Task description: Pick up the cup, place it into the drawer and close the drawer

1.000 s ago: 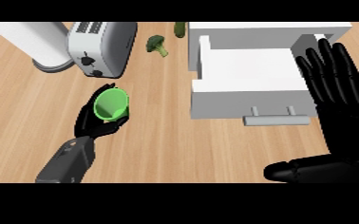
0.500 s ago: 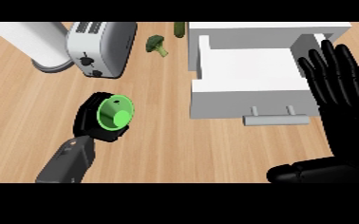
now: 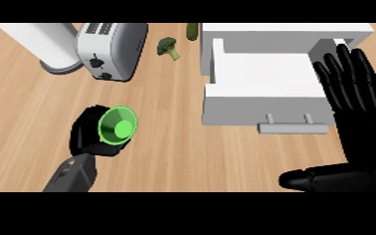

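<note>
A green cup [image 3: 117, 125] sits in my left hand [image 3: 89, 135], whose fingers curl round it above the wooden counter at the lower left; the cup is tipped so its round face looks up at me. The white drawer [image 3: 220, 97] stands pulled open at the right, its grey handle [image 3: 292, 127] toward me and its inside bare. My right hand [image 3: 351, 92] shows at the right edge with fingers straight and pointing up, overlapping the drawer's right side.
A silver toaster [image 3: 110, 49] and a white cylinder [image 3: 53, 47] stand at the back left. A broccoli floret [image 3: 169, 47] and a dark green vegetable [image 3: 192, 31] lie near the back, left of the drawer.
My left hand has tilted the cup and carried it slightly toward me. The right hand and drawer have not moved.
</note>
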Available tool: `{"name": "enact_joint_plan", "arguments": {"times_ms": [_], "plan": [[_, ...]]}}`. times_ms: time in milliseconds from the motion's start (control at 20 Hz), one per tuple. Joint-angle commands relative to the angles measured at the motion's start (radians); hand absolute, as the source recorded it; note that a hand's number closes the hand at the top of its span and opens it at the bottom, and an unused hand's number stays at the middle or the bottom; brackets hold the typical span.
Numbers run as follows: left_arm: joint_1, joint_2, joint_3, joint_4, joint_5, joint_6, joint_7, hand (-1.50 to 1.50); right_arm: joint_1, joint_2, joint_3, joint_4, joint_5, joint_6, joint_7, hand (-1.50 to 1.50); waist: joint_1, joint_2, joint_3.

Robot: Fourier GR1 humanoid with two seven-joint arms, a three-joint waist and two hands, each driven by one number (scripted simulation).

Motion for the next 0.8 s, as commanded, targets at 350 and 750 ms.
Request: {"name": "enact_joint_plan", "arguments": {"times_ms": [350, 750], "plan": [[0.051, -0.046, -0.116, -0.443, 0.035, -0.039, 0.194, 1.5, 0.039, -0.01, -0.009, -0.03, -0.018, 0.014, 0.016, -1.5, 0.009, -0.005, 0.001], [0.101, -0.145, -0.258, -0.893, 0.081, 0.109, 0.513, 1.5, 0.028, 0.01, 0.013, 0.04, 0.026, 0.014, -0.046, -1.5, 0.011, -0.004, 0.001]]}}
